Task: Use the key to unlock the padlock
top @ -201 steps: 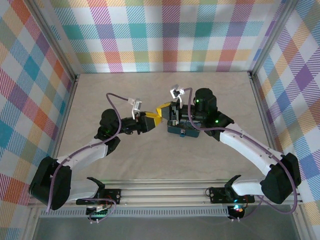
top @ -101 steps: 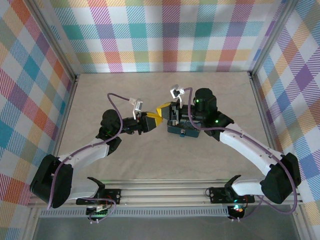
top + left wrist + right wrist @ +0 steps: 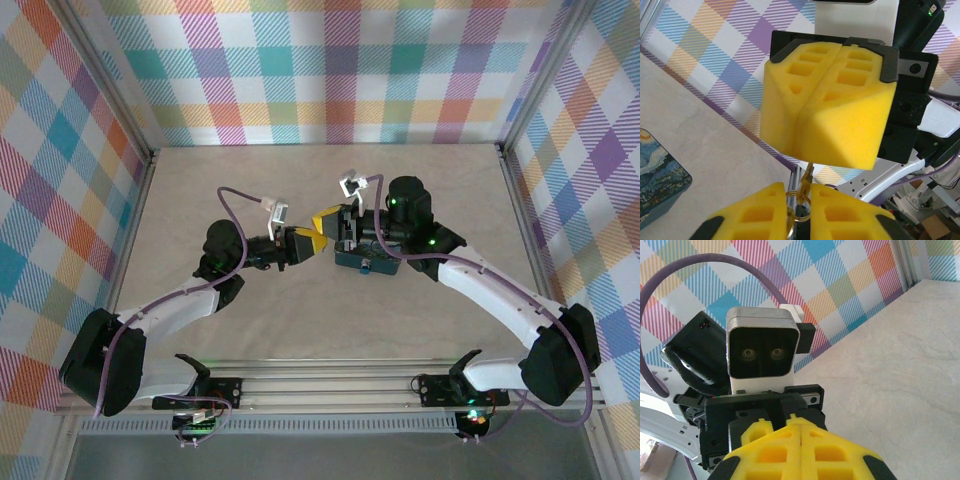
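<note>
A beige, marble-patterned desk, walled in by bright plaid panels, carries two white-and-black robot arms whose tips meet nose to nose above its middle. The left arm reaches in from the left and the right arm from the right. Beneath the right arm's wrist a blue rectangular box printed with a swirling night sky lies flat on the desk.

The left jaws are almost closed. Their yellow foam pads are closing around a small brass-coloured key on a ring, its thin blade poking out towards the other arm, whose pads still hold its tip. The right jaws are closed, with their yellow foam pads pressed together and no gap between them. The small dark padlock cannot be made out.

The step in hand looks like passing the key from the right gripper to the left in mid-air. The next move calls for closing the left jaws on the key, then opening the right jaws to let it go. Getting a firm left grip before the right lets go is the hard part.

Compared with a second ago, the left jaws have closed further, while both arms and the box have barely moved
</note>
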Controlling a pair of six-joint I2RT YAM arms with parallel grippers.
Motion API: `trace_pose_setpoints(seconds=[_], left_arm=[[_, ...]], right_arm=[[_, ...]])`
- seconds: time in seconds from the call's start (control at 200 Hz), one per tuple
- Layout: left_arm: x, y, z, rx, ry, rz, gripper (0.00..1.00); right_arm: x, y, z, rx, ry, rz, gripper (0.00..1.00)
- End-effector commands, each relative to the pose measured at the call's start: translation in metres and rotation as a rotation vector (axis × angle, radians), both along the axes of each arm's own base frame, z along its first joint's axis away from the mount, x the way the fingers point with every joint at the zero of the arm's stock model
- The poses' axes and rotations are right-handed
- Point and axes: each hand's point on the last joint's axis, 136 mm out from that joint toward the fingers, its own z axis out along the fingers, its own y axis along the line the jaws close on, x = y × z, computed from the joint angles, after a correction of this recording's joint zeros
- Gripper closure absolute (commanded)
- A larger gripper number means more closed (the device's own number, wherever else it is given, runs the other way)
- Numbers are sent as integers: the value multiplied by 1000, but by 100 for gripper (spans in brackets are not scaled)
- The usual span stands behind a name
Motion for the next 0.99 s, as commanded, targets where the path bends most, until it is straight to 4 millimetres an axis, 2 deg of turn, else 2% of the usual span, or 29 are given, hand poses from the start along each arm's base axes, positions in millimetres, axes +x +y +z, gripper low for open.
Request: trace_pose_setpoints(seconds=[0.0, 0.03, 0.2, 0.26, 0.395, 0.52, 0.565, 0.635, 0.725, 0.79, 0.85, 0.93, 0.99], left_arm=[[-3, 0, 13, -19, -65, 1, 97], [-2, 0, 11, -16, -62, 8, 100], [0, 3, 4, 16, -61, 45, 100], [1, 4, -2, 38, -62, 63, 100], [3, 9, -18, 90, -61, 102, 100], [4, 12, -38, 144, -43, 126, 100], [5, 13, -46, 173, -30, 139, 100], [7, 18, -64, 237, -3, 168, 100], [10, 26, -85, 307, 22, 221, 100], [9, 30, -97, 341, 34, 239, 100], [7, 34, -106, 361, 48, 250, 100], [3, 37, -115, 373, 60, 249, 100], [0, 38, -120, 382, 68, 242, 100]], right_arm=[[1, 1, 7, 28, -25, 5, 100], [1, 1, 7, 26, -25, 4, 100], [6, -4, 8, 19, -7, -50, 100], [13, -10, 6, 7, 20, -114, 81], [20, -26, -1, -35, 85, -233, 52], [26, -49, -17, -99, 165, -377, 39], [29, -63, -29, -141, 210, -461, 37], [34, -90, -61, -247, 292, -618, 40], [23, -117, -119, -422, 435, -751, 41], [8, -119, -157, -542, 474, -786, 39], [0, -123, -184, -648, 467, -842, 38], [-2, -126, -207, -737, 474, -905, 37], [2, -126, -216, -763, 470, -940, 37]])
